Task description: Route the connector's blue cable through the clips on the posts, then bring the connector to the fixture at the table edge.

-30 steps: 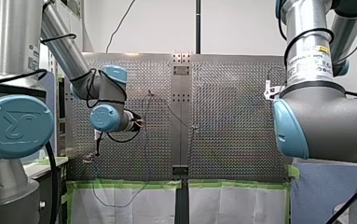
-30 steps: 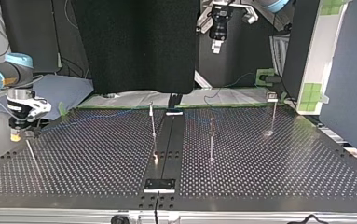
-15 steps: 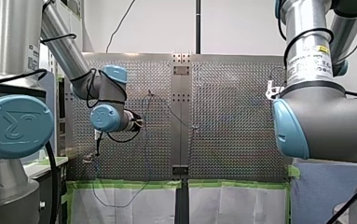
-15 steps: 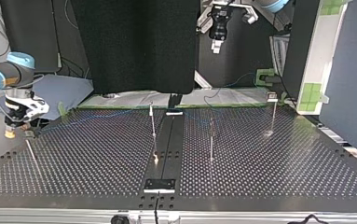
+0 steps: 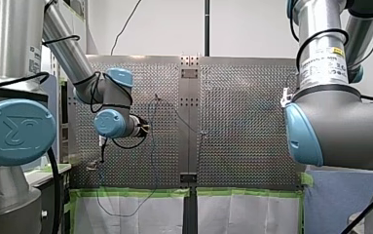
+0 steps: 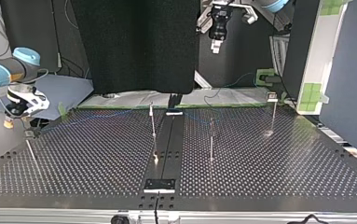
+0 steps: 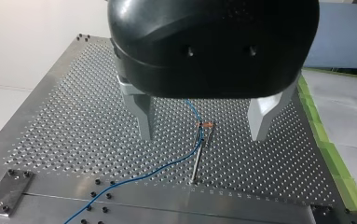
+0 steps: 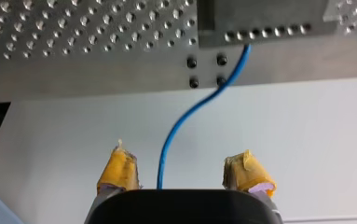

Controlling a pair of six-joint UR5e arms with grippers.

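Left claw (image 7: 202, 135): released, 2 metal fingers (image 7: 144, 122) wide apart, above a post (image 7: 196, 161).
Blue cable (image 7: 139, 178): runs by the clip (image 7: 206, 124) on top of this post, then lies on the table (image 7: 64, 121).
Right claw (image 8: 183, 172): released, yellow pads (image 8: 119, 170) apart; the cable passes between them, touching neither, near the table edge.

The perforated bench (image 6: 97, 163) has a plain centre strip (image 6: 168, 140) running from 6 to 12 o'clock in the top view. A small bolted plate (image 6: 159, 185) sits on the strip at 6 o'clock. Four thin posts stand on the bench:
- first post (image 6: 153, 122), just beside the strip, toward 11 o'clock;
- second post (image 6: 211, 142), toward 3 o'clock;
- third post (image 6: 273, 116), at 2 o'clock;
- fourth post (image 6: 30, 151), at 9 o'clock, appearing tilted.

A blue cable (image 7: 157, 171) lies on the surface. Green tape (image 6: 120, 107) borders the 12 o'clock edge.
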